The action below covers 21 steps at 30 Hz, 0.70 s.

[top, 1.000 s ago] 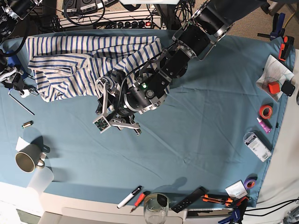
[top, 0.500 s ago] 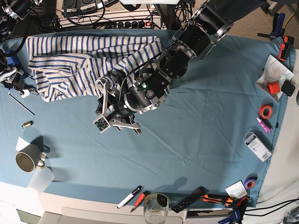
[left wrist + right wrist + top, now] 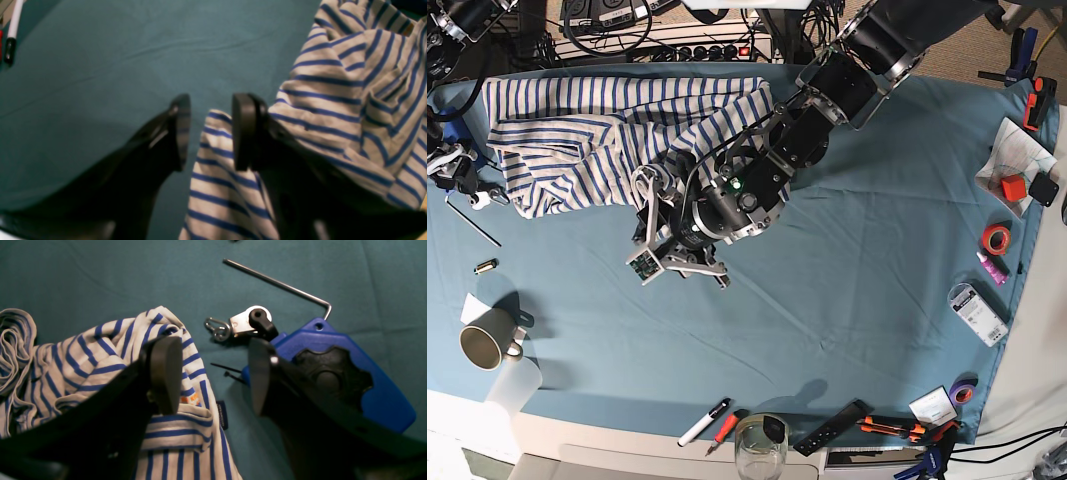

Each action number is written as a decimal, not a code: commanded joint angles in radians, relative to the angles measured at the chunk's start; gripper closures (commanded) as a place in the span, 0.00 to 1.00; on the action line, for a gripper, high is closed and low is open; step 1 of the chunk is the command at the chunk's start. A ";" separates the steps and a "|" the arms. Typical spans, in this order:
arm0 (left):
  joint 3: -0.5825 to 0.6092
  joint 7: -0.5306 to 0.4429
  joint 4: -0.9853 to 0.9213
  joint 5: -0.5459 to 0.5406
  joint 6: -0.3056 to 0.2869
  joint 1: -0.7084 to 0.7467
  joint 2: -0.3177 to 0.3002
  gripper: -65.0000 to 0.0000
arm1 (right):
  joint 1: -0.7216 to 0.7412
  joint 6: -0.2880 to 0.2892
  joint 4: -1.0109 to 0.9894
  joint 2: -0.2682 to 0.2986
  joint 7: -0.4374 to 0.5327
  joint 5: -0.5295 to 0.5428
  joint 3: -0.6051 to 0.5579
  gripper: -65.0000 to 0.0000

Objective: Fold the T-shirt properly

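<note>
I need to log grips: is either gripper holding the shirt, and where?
Neither: the left gripper hovers well above the T-shirt with jaws apart; the right gripper is open.

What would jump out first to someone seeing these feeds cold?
The crumpled white cotton T-shirt with thin blue stripes, bunched at the far left of the teal table cloth. Next, the bulky black left arm reaching across the middle, its left tool hovering above the shirt's edge. At the left edge, the right tool stands open beside a blue plastic clamp.
</note>
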 commanded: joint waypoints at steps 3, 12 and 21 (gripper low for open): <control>-0.002 -0.013 0.025 -0.029 0.003 -0.022 0.017 0.66 | 0.007 0.001 0.017 0.029 0.030 0.013 0.008 0.51; -0.002 -0.015 0.029 -0.028 0.003 -0.022 0.017 0.66 | 0.007 0.001 0.017 0.029 0.032 0.013 0.008 0.51; -0.002 -0.015 0.029 -0.028 0.003 -0.022 0.017 0.66 | 0.007 0.001 0.017 0.028 0.032 0.013 0.008 0.51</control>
